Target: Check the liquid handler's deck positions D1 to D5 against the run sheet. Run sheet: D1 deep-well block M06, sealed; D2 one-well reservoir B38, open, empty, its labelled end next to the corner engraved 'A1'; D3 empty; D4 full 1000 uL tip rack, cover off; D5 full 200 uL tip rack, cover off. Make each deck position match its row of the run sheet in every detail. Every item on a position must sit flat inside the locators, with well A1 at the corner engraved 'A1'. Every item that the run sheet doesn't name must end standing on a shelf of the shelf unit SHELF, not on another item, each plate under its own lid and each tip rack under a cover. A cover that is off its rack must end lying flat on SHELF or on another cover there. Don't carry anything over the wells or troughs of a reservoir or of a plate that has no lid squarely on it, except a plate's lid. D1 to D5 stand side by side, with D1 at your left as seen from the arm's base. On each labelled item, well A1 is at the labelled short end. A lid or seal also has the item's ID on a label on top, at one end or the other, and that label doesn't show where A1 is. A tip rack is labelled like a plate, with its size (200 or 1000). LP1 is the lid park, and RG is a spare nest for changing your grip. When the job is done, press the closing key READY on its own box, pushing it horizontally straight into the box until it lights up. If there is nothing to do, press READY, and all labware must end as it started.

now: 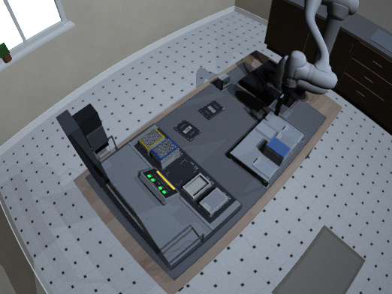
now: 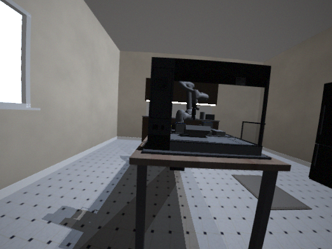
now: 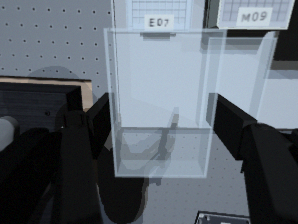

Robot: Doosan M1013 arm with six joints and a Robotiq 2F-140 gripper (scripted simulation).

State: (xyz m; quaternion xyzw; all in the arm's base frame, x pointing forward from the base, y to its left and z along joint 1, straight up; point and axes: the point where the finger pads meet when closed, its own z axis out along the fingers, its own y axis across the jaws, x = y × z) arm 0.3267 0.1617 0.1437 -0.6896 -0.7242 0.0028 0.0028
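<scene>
1. Gripper [image 3: 160, 140] is closed partway on a clear cover [image 3: 160, 100], w/ one dark finger [image 3: 75, 150] on each long side; the fingers stand fairly wide apart, pressed to the cover's walls.
2. The cover is a see-through, colourless, box-shaped shell w/ thin pale edges. Things below show through it slightly milky, and its lower band reads a bit more opaque.
3. In the wrist view the cover hangs above the grey perforated worktop [image 3: 55, 45], not touching anything below.
4. Past its far edge are two white gridded items: one w/ label "E07" [image 3: 159, 22] right at the cover's far end, one w/ label "M09" [image 3: 254, 16] to the side.
5. Top view: the arm [image 1: 315, 75] reaches down at the upper end of the shelf unit [image 1: 244, 150], by the dark nests at that end of the worktop.
6. The shelf unit carries a blue rack [image 1: 279, 146] and pale lidded items.
7. Deck row, well apart from the gripper: a yellow-framed rack [image 1: 151, 138], a blue-framed rack [image 1: 165, 150], an empty dark position [image 1: 182, 170], an open white reservoir [image 1: 196, 186] and a sealed grey block [image 1: 214, 200].
8. Two dark nests [image 1: 187, 130] [image 1: 211, 109] lie btwn deck and arm.
</scene>
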